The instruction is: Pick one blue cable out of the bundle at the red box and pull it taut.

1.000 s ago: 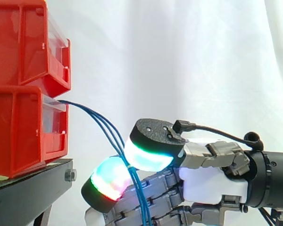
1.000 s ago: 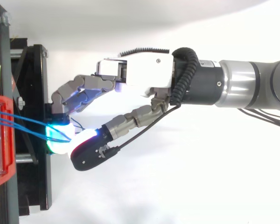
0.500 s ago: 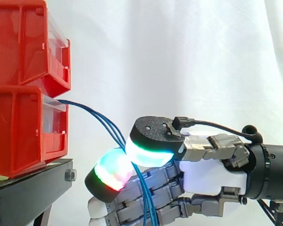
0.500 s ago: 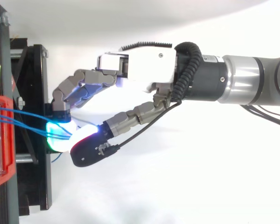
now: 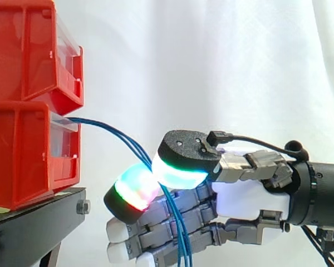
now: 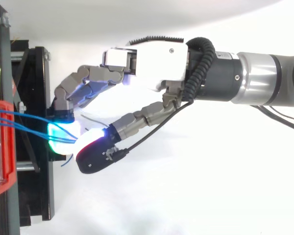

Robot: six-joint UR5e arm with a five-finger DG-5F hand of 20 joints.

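Red box [image 5: 28, 150] is sitting left on the stand. Hand [image 5: 250, 200] is reaching in from the right, pads pinching blue cables [image 5: 94, 124], one or several, unclear. Cables are slanting down-right from box to pinch, so tautening likely means pulling right.
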